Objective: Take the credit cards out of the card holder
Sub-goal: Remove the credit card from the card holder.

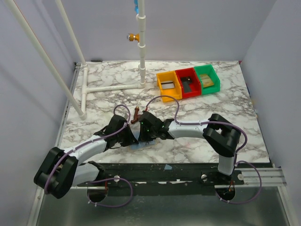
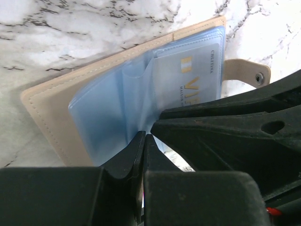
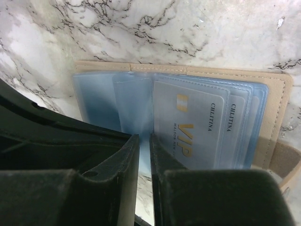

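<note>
The card holder (image 2: 51, 108) lies open on the marble table. It has a tan cover and clear blue plastic sleeves. A pale card printed "VIP" (image 2: 188, 80) sits in a sleeve, and more cards (image 3: 197, 122) are stacked behind it in the holder (image 3: 275, 94). My left gripper (image 2: 144, 136) has its jaws pressed together on the edge of a raised blue sleeve page. My right gripper (image 3: 143, 137) stands with its jaws a thin slit apart on the same kind of page. In the top view both grippers (image 1: 133, 136) (image 1: 145, 135) meet over the holder (image 1: 139, 146), which they mostly hide.
Yellow (image 1: 168, 85), red (image 1: 187, 82) and green (image 1: 207, 78) bins stand in a row at the back right. A white pipe frame (image 1: 113, 87) stands at the back left. The holder's tan snap strap (image 2: 244, 73) sticks out to the side.
</note>
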Motion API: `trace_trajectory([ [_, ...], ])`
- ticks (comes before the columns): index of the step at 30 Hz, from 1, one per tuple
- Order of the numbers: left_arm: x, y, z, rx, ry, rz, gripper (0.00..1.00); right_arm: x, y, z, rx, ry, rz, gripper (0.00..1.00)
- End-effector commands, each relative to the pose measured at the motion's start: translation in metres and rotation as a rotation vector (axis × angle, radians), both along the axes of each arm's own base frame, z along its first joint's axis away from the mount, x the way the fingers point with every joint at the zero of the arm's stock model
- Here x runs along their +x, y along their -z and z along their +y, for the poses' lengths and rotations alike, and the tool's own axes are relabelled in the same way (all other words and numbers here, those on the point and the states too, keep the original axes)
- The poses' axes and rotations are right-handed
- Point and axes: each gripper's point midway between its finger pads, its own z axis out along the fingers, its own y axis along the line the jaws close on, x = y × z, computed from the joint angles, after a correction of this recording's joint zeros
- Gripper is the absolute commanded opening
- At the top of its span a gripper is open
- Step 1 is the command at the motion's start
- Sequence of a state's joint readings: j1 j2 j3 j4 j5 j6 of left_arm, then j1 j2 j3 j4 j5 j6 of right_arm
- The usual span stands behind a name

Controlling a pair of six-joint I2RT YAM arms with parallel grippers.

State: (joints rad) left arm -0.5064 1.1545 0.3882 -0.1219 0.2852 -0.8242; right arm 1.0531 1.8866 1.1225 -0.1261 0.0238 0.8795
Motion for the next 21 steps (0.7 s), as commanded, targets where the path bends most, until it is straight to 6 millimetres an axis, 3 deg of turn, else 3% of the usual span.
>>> trace_trajectory([
  [1,0.002,0.014,0.007,0.044,-0.045,0.013,0.00,-0.002,0.006,-0.010,-0.023,0.013,0.012,0.18],
  [7,0.001,0.016,0.017,0.091,-0.078,0.010,0.00,0.006,-0.008,-0.020,-0.041,0.042,-0.043,0.18],
  [13,0.000,0.005,0.022,0.104,-0.078,-0.020,0.00,0.016,-0.006,-0.033,-0.082,0.076,-0.069,0.18],
  [21,-0.001,-0.002,0.024,0.105,-0.066,-0.037,0.00,0.022,-0.003,-0.031,-0.117,0.055,-0.087,0.18],
])
